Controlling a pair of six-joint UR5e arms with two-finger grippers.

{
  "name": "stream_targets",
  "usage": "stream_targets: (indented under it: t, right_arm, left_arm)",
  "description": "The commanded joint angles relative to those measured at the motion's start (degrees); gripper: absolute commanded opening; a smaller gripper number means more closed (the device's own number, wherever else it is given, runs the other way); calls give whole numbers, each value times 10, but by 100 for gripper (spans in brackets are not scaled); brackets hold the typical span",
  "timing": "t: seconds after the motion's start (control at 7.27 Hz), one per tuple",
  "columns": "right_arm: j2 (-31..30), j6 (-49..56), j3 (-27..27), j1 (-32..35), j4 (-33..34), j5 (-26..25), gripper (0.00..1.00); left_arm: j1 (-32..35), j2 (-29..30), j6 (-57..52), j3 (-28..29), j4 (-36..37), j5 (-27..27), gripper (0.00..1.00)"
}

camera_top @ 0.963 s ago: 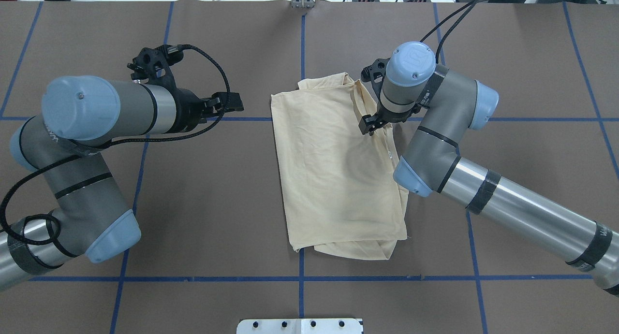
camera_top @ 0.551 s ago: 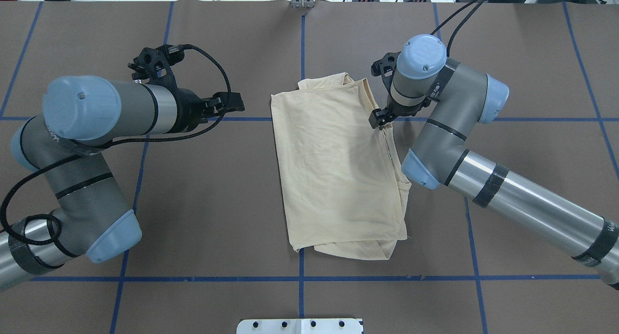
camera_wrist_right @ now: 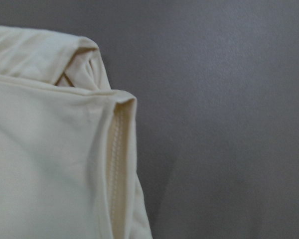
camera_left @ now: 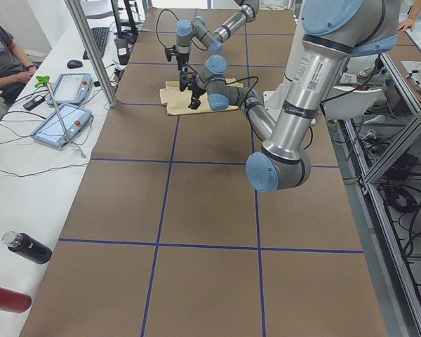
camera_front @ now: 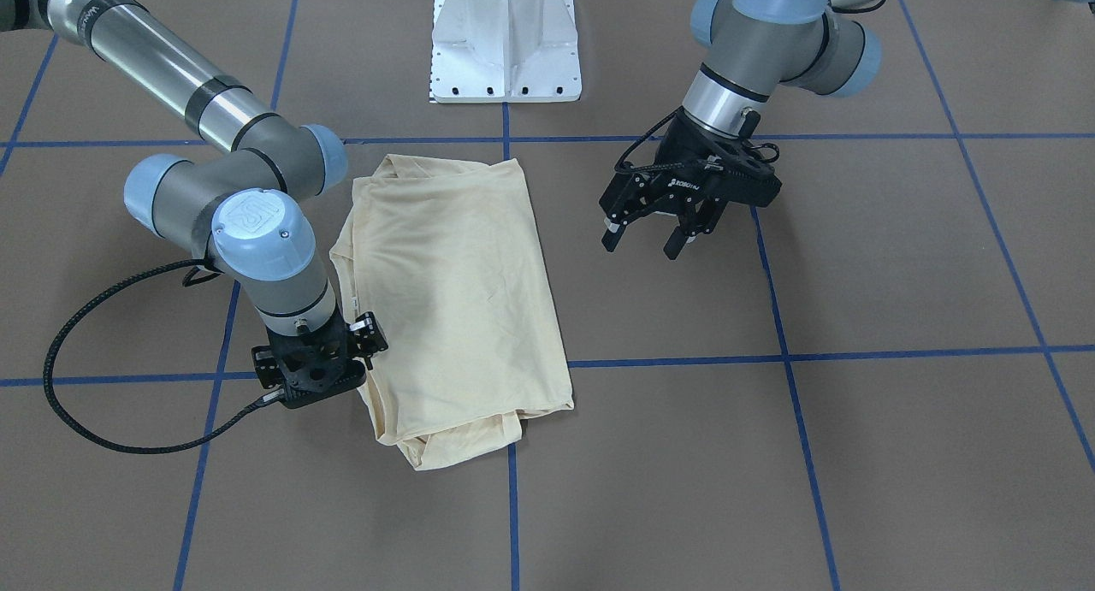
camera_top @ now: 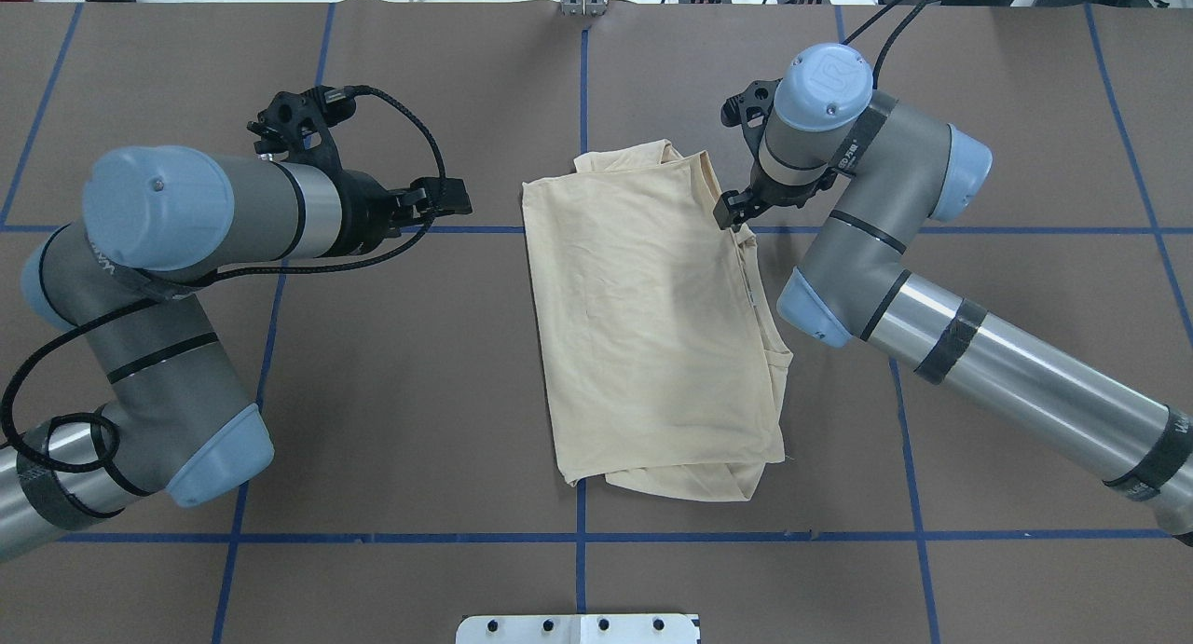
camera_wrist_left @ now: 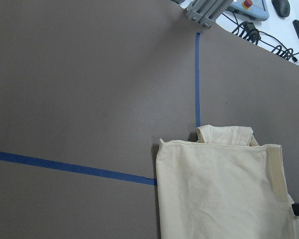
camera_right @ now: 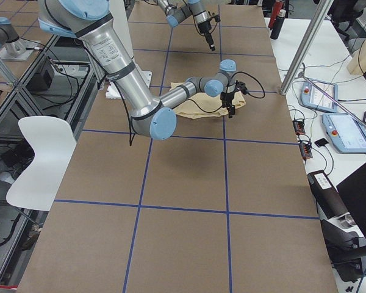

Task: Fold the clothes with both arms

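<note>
Right gripper (camera_top: 731, 212) had shifted outward and toward the far side of the table (camera_top: 419, 392), coming off the top of the T-shirt (camera_top: 643, 336) to the garment's right edge, close to its far corner. The cloth along that edge, raised earlier, now lay flat. Left arm position was unchanged.

T-shirt was found folded into a long rectangle at the middle of the table, plain side up, lying across the blue tape centre line (camera_top: 580, 569), with bunched layers showing at its near end. The right wrist view showed only a folded corner with its stitched hem (camera_wrist_right: 114, 164) against bare table.

Right gripper stood pointed down just above or at the shirt's edge; contact could not be confirmed, and its fingers were apart.

Left gripper (camera_front: 642, 245) hung above bare table, well apart from the shirt on its left side, fingers spread and holding nothing.
</note>
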State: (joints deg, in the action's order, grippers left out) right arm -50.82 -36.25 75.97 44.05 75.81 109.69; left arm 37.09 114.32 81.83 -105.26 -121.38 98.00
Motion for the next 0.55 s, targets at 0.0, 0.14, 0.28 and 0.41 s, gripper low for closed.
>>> stream_targets:
  t: [0.0, 0.14, 0.28, 0.41]
  right_arm:
    - [40, 0, -27, 0, -25, -12, 100]
    - [49, 0, -71, -2, -74, -29, 100]
    - [49, 0, -88, -1, -102, -32, 100]
    - [49, 0, -93, -1, -104, -33, 100]
  left_arm:
    - [0, -1, 0, 1, 0, 0, 100]
    - [0, -1, 0, 1, 0, 0, 100]
    - [0, -1, 0, 1, 0, 0, 100]
    - [0, 0, 0, 0, 0, 0, 100]
